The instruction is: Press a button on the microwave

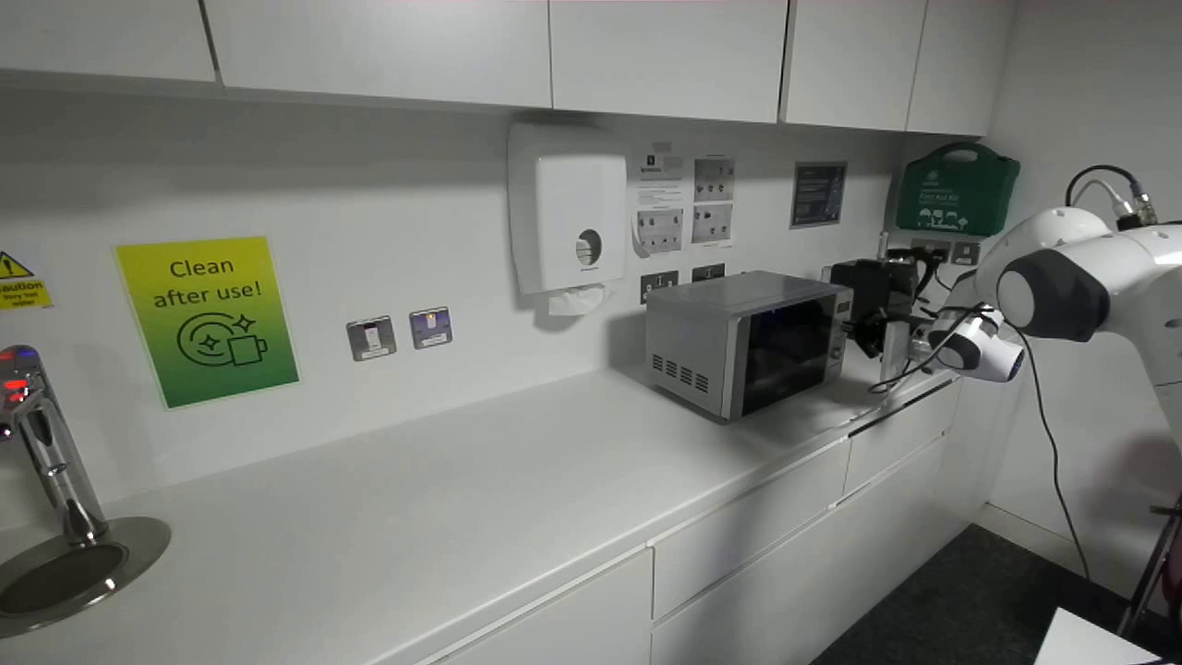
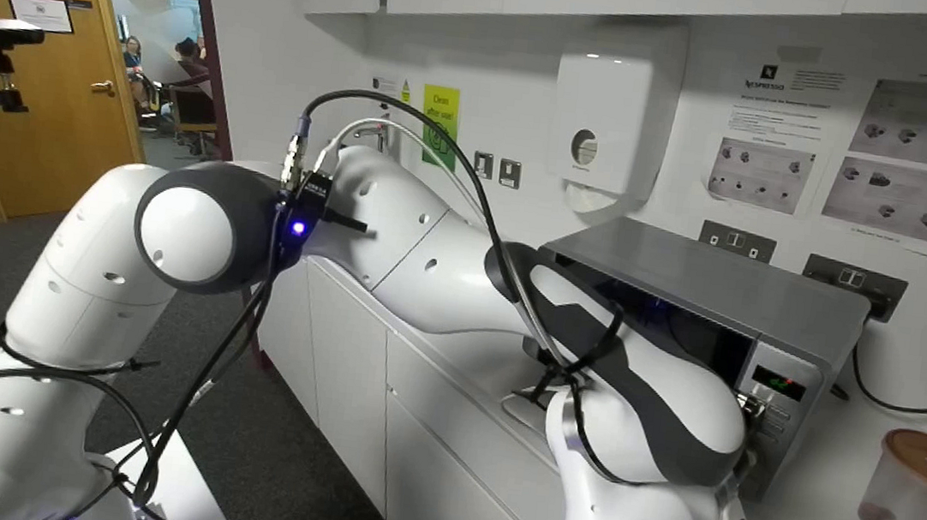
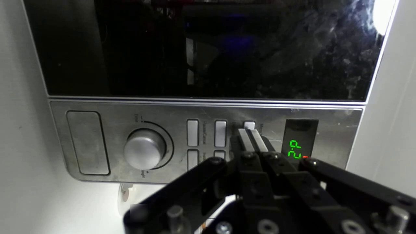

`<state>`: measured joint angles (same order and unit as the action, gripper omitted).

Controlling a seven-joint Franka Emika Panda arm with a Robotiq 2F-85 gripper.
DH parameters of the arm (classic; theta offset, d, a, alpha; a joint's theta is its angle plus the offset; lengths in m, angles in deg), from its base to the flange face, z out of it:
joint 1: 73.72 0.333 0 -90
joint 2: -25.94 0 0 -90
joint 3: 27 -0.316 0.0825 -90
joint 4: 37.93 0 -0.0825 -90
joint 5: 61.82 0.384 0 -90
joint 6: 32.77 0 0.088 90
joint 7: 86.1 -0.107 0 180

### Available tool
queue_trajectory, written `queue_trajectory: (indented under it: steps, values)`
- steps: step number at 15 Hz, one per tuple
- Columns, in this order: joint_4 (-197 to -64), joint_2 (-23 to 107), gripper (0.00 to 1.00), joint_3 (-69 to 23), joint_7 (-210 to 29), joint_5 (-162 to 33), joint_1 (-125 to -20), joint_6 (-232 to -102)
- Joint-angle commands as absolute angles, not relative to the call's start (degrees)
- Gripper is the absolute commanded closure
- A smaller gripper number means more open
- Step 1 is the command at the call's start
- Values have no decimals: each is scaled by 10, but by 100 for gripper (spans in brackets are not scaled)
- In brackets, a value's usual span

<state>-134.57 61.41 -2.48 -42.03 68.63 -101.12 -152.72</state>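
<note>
In an exterior view, clock on the view's middle: chrome tap (image 1: 63, 471) near 9 o'clock, paper-towel dispenser (image 1: 563, 203) at 12, grey-silver microwave (image 1: 739, 342) on the white tabletop (image 1: 443, 499) at 3, Franka arm (image 1: 1131, 277) farther out, also 3. Wrist view, clock on the end effector (image 3: 252, 139): rotary dial (image 3: 143, 149) well out at 9; push-buttons (image 3: 192, 132) nearer, also about 9; then the end effector itself, fingertips (image 3: 245, 140) together, nothing held, covering part of a button (image 3: 249, 124) whose bare end shows at 12; display (image 3: 299, 139) lit green at 3. Progress, my reading: reach and line-up look done. Press itself unconfirmed; cannot tell whether the fingertips touch the button or only stand in front of it, nor whether it is pushed in. Lit display settles nothing. Left, probably: a short straight push into the control panel (image 3: 334, 136), if not yet made, then backing away.
</note>
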Motion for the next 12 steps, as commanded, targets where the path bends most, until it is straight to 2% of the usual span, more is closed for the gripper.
queue_trajectory:
  steps: [1, 12]
  values:
    - [-1325, 621, 100, -27, -426, 676, -1013, -1536]
    - [-1318, 625, 100, -27, -428, 666, -1013, -1539]
